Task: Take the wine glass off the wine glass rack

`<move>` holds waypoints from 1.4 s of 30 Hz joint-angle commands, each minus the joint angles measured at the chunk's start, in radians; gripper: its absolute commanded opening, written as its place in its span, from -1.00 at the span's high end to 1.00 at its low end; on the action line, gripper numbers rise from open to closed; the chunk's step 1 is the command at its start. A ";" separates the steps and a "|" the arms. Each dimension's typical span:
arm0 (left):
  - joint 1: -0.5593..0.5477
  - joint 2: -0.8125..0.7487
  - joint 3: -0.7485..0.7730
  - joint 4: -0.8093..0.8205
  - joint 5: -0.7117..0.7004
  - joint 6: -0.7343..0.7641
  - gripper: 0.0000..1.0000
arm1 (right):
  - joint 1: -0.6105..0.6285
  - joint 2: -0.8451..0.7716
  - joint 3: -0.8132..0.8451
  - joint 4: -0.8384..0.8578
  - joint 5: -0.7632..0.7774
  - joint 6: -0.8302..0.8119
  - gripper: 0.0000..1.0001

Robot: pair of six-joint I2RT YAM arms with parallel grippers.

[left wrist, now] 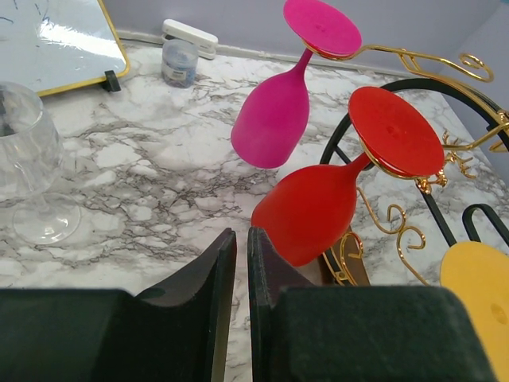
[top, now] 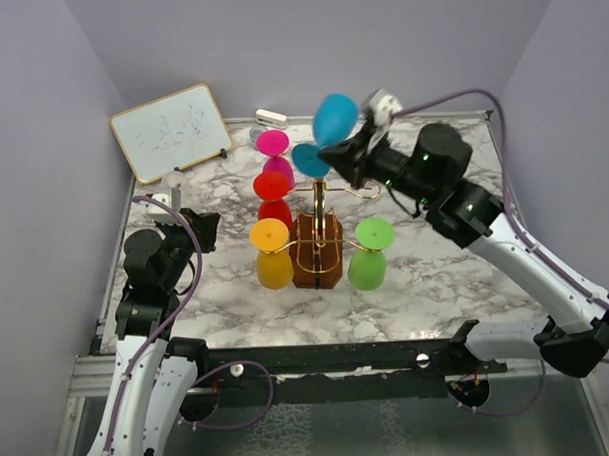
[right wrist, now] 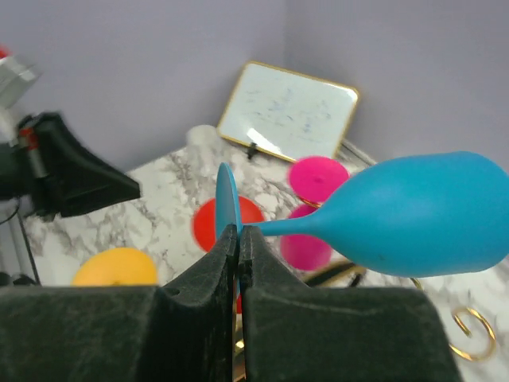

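Blue glass [right wrist: 421, 215]: likely light, slick; off the rack [top: 316, 256], toward the worktop's [top: 436, 273] far edge.
Hold: foot [right wrist: 227, 191] edge now; stem [right wrist: 286, 227] probably steadier.
Right gripper [right wrist: 239, 231]: clamped on foot.
Left gripper [left wrist: 242, 239]: barely apart, empty.

Pale lavender walls [top: 40, 97] closing in on left, far and right sides, white grey-veined marble table [top: 436, 273] filling the middle, gold-framed whiteboard [top: 171, 131] propped tilted at the far left corner, black metal rail [top: 89, 371] along the near edge, soft even light throughout
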 commanded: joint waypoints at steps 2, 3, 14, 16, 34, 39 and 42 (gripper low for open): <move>-0.003 0.005 0.010 -0.024 -0.084 -0.020 0.66 | 0.413 0.027 0.011 0.222 0.540 -0.614 0.98; -0.003 0.011 0.016 -0.038 -0.108 -0.029 0.65 | 0.447 0.040 0.009 0.256 0.588 -0.676 0.98; -0.002 0.224 0.522 -0.294 -0.196 -0.173 0.39 | 0.776 0.005 -0.428 0.840 0.712 -1.653 0.98; -0.003 0.281 0.689 -0.346 -0.175 -0.179 0.35 | 0.803 0.006 -0.494 0.908 0.713 -1.782 0.98; -0.039 0.409 1.096 -0.527 0.311 -0.321 -0.29 | 0.904 -0.001 -0.630 0.818 0.742 -2.082 0.98; -0.041 0.384 1.105 -0.572 0.322 -0.327 -0.28 | 0.913 0.004 -0.630 0.750 0.766 -2.070 0.98; -0.040 0.362 1.100 -0.605 0.324 -0.327 -0.27 | 0.914 0.005 -0.626 0.686 0.775 -2.051 0.98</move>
